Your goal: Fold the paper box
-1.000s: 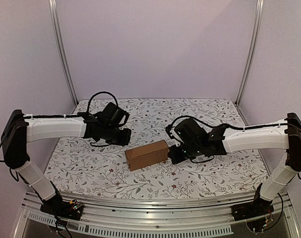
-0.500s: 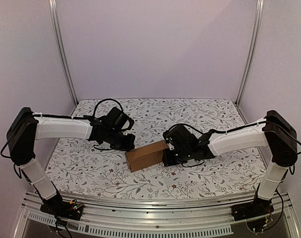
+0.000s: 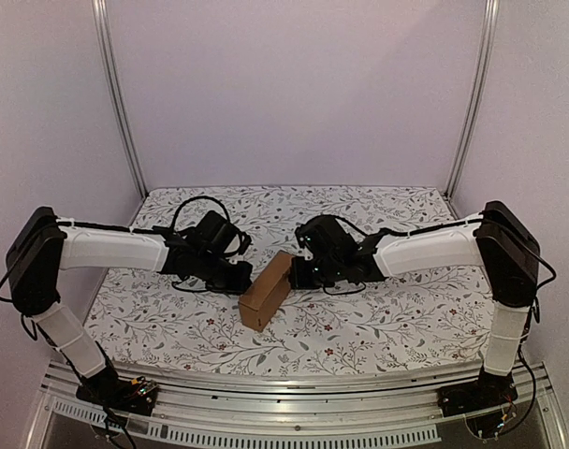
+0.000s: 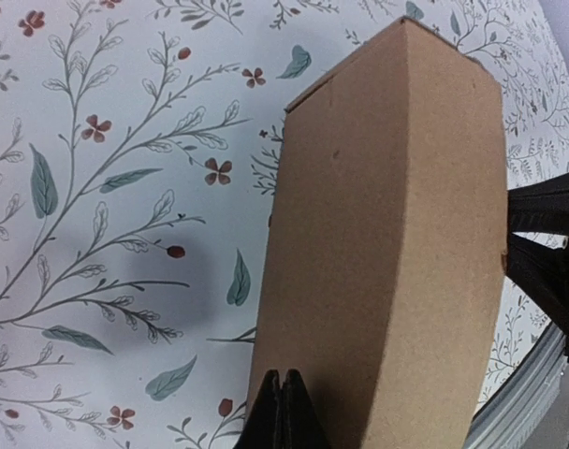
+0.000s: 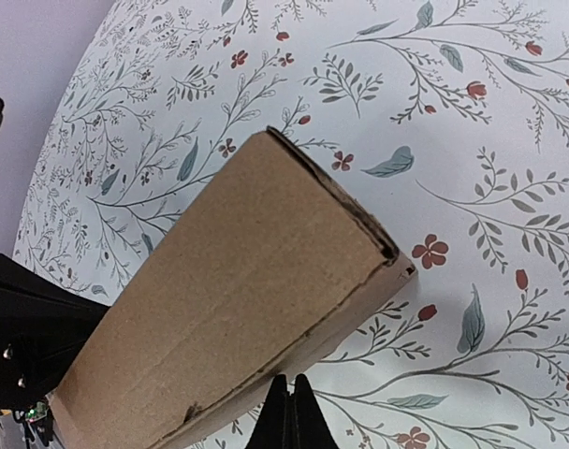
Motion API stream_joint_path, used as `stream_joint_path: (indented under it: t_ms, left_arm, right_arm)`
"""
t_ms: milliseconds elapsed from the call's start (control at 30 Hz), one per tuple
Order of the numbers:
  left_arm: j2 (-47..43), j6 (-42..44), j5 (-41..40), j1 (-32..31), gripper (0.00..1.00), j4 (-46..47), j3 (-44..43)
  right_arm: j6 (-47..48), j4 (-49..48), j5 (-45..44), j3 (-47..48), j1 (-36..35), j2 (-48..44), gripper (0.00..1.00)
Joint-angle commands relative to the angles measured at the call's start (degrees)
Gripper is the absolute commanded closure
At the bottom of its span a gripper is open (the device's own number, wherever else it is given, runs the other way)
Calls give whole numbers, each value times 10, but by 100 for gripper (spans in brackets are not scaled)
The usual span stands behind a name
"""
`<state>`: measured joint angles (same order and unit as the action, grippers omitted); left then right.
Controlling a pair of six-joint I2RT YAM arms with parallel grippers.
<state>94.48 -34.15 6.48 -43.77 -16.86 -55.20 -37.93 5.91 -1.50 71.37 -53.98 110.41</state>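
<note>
We find the paper box (image 3: 266,292) lying mid-table on the floral cloth (image 3: 406,318), running from near left to far right. It looks light, stiff but dentable, and likely to skid, so we would hold it across its long walls. Just beyond, the left gripper (image 3: 243,278) and right gripper (image 3: 299,271) are both closed tight on nothing, tips at opposite sides.
</note>
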Motion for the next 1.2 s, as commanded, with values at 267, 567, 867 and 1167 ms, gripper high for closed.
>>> stream_joint_path:
  t_ms: [267,567,867,1167]
  left_arm:
    - [-42,-20,18,-22,100,35,20]
    - [-31,-23,17,-24,100,42,16]
    - [-13,-20,22,-23,100,44,-1]
    - [-12,-26,33,-27,100,53,-2]
  right_arm:
    - [20,2,55,34,8,41,100]
    - [28,8,77,4,15,42,100]
    - [-9,-36,109,-22,14,61,100]
    - [-73,-119,155,-36,14,96,100]
